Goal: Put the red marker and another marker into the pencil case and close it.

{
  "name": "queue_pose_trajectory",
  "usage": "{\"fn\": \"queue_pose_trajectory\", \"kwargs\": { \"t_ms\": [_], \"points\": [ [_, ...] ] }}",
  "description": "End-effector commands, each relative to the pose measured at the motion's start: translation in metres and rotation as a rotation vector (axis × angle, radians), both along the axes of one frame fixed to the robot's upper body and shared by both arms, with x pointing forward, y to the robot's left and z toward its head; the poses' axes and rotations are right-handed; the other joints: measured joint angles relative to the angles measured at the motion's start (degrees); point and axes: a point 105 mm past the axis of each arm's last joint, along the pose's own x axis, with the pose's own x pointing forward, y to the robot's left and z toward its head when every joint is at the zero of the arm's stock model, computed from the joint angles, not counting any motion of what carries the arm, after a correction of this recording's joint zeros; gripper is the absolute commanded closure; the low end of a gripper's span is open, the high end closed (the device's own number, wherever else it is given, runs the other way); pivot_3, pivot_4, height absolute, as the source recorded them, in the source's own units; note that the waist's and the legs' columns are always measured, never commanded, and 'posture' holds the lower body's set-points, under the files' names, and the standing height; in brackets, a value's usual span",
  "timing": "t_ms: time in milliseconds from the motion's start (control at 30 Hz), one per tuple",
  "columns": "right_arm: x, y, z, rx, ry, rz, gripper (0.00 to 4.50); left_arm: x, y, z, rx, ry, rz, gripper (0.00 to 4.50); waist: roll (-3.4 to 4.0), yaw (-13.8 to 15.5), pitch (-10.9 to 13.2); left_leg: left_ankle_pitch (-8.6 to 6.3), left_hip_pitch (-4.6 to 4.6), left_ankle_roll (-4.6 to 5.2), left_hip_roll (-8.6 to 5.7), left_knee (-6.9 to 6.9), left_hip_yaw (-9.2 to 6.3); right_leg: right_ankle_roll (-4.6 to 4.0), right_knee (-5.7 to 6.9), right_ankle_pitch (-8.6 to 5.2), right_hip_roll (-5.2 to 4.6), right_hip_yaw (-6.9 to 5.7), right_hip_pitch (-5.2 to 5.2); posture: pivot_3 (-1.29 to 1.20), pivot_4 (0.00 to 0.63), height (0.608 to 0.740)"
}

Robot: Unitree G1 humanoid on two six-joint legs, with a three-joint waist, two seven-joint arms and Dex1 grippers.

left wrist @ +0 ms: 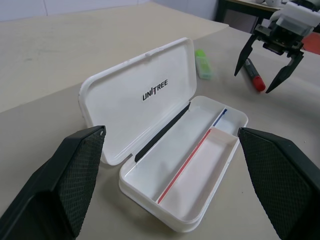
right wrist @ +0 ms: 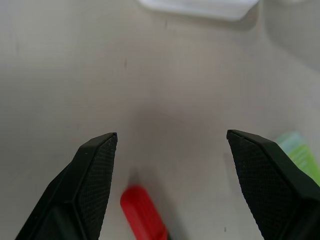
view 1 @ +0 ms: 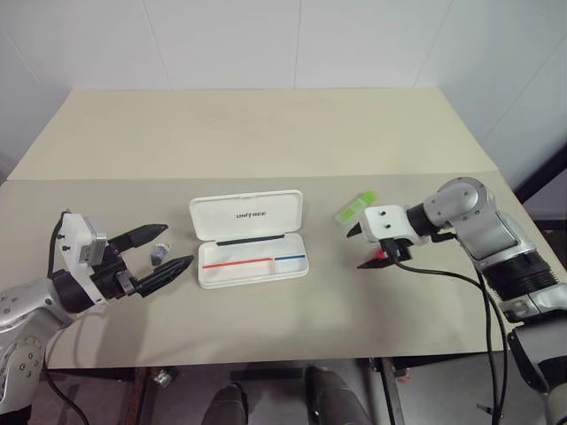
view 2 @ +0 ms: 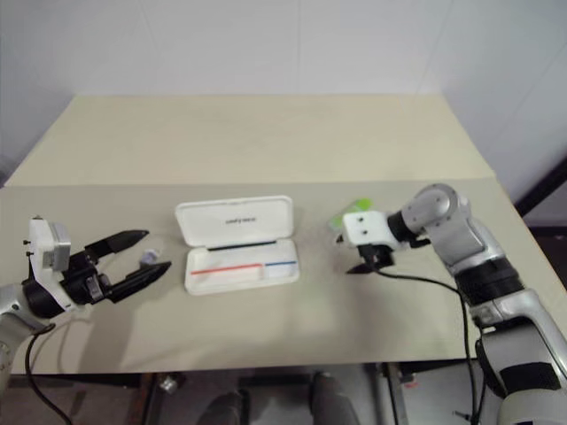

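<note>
Right gripper [view 1: 369, 247] hangs over the red marker [left wrist: 254, 78], fingers spread wide, nothing between them. The marker lies flat on the table [view 1: 266, 133], to the right of the pencil case [view 1: 251, 257] and apart from it. Its red end shows low between the two fingertips in the right wrist view, off toward one finger rather than centred.

Risk: if the gripper closes from here, one finger may meet the marker first and roll or flick it sideways. A slim round body on a smooth top likely rolls easily. The green marker [view 1: 356, 208] lies just beyond the gripper; a descending finger could clip it.

Left gripper [view 1: 165, 248] sits to the left of the case, jaws wide, empty. A small dark object [view 1: 158, 256] lies on the table between its fingers; what it is cannot be told.

Case is open, lid leaning back on its hinge. Tray holds no markers, only the printed red and blue stripes. Both markers remain outside.
</note>
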Motion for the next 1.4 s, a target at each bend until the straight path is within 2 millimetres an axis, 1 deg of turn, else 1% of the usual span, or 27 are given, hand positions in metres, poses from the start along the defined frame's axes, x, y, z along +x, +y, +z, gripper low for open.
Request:
{"fn": "queue_pose_trajectory", "kwargs": {
  "t_ms": [33,133,333,467,567,667,700,767,800,833,900,933,1133,1300,1367,1400],
  "points": [
    [0.0,-0.009,0.013,-0.058,-0.029,0.057,0.03,-0.004,-0.002,0.008,0.013,-0.048,0.003,0.0,0.0,0.0,0.0,0.0,0.0,0.0,0.0,0.0,0.0,0.0,0.01,0.0,0.0,0.0,0.0,0.0,0.15,0.74],
    [0.001,-0.016,0.011,-0.114,-0.024,0.085,0.03,-0.005,-0.002,0.007,0.011,-0.048,0.008,0.0,0.0,0.0,0.0,0.0,0.0,0.0,0.0,0.0,0.0,0.0,0.01,0.0,0.0,0.0,0.0,0.0,0.15,0.74],
    [0.011,-0.035,0.004,-0.238,-0.046,0.086,0.03,-0.005,-0.002,0.007,0.009,-0.049,0.015,0.0,0.01,0.0,0.0,0.0,0.01,0.0,-0.01,0.0,0.0,0.01,0.01,0.0,0.0,0.01,0.0,0.0,0.15,0.74],
    [0.014,-0.041,0.0,-0.282,-0.041,0.094,0.03,-0.006,-0.001,0.007,0.009,-0.05,0.02,0.0,0.01,0.0,0.0,0.0,0.01,0.0,0.0,0.0,0.01,0.01,0.02,0.0,0.0,0.01,0.0,0.0,0.15,0.74],
    [0.021,-0.048,-0.006,-0.33,-0.053,0.069,0.03,-0.007,-0.001,0.007,0.008,-0.05,0.025,0.0,0.01,0.0,0.0,0.0,0.02,-0.01,-0.01,0.0,0.02,0.01,0.03,0.01,0.0,0.03,0.0,0.0,0.15,0.74],
    [0.024,-0.053,-0.012,-0.367,-0.055,0.059,0.64,-0.008,-0.001,0.007,0.008,-0.051,0.027,0.0,-0.01,0.0,0.0,0.01,0.09,-0.01,-0.01,0.05,0.03,0.0,0.05,0.01,0.0,0.04,0.07,0.0,0.15,0.74],
    [0.024,-0.053,-0.013,-0.365,-0.055,0.057,0.99,-0.008,-0.001,0.007,0.009,-0.051,0.027,0.0,-0.02,-0.1,0.0,0.01,0.13,-0.01,-0.01,0.08,0.02,-0.01,0.04,0.01,0.0,0.04,0.13,0.0,0.15,0.74],
    [0.026,-0.05,-0.012,-0.345,-0.059,0.05,1.6,-0.009,-0.001,0.007,0.009,-0.052,0.028,0.0,-0.05,-0.2,0.0,0.0,0.34,0.0,-0.02,0.23,0.02,-0.2,-0.07,-0.07,0.0,0.05,0.47,0.0,0.15,0.74],
    [0.027,-0.048,-0.012,-0.336,-0.06,0.049,1.89,-0.009,-0.001,0.007,0.009,-0.052,0.028,0.0,-0.09,-0.2,0.0,0.0,0.6,0.03,-0.02,0.26,0.04,-0.41,-0.2,-0.15,0.0,0.07,0.78,0.0,0.15,0.74],
    [0.028,-0.047,-0.011,-0.323,-0.061,0.046,2.25,-0.009,-0.001,0.007,0.01,-0.052,0.028,0.0,-0.11,-0.3,0.0,-0.01,0.86,0.08,-0.02,0.26,0.1,-0.8,-0.34,-0.36,0.0,0.13,1.07,0.0,0.15,0.74],
    [0.029,-0.042,-0.01,-0.287,-0.059,0.037,2.94,-0.009,-0.001,0.007,0.01,-0.053,0.028,0.0,-0.11,-0.5,0.0,0.04,1.06,0.17,-0.04,0.34,0.2,-0.75,-0.51,-0.26,0.01,0.25,1.35,0.0,0.15,0.74],
    [0.029,-0.039,-0.009,-0.263,-0.057,0.027,3.18,-0.009,-0.001,0.007,0.011,-0.053,0.027,0.0,-0.11,-0.7,0.0,0.04,1.09,0.18,-0.03,0.41,0.21,-0.74,-0.53,-0.22,0.02,0.28,1.41,0.0,0.15,0.74],
    [0.03,-0.022,-0.003,-0.116,-0.04,-0.018,3.19,-0.009,-0.001,0.008,0.013,-0.053,0.022,0.0,-0.09,-1.3,0.1,0.05,1.09,0.2,0.03,0.4,0.2,-0.72,-0.53,-0.16,0.1,0.31,1.42,0.0,0.15,0.74],
    [0.033,0.002,0.017,0.074,-0.052,-0.072,3.19,-0.007,-0.003,0.008,0.014,-0.051,0.007,0.0,-0.09,-1.5,0.1,0.0,0.95,0.16,0.13,0.28,0.21,-0.66,-0.38,-0.15,0.22,0.35,1.12,0.0,0.15,0.74],
    [0.032,0.009,0.024,0.127,-0.053,-0.083,3.19,-0.006,-0.004,0.008,0.015,-0.05,0.0,0.0,-0.09,-1.3,0.1,-0.01,0.91,0.15,0.12,0.27,0.21,-0.31,-0.21,0.04,0.23,0.36,1.02,0.0,0.15,0.74],
    [0.03,0.013,0.029,0.164,-0.046,-0.088,3.19,-0.006,-0.005,0.008,0.016,-0.049,-0.006,0.0,-0.07,-1.2,0.1,-0.03,0.91,0.12,0.12,0.27,0.21,-0.28,-0.15,0.04,0.23,0.36,0.98,0.0,0.15,0.74]
  ]
}}
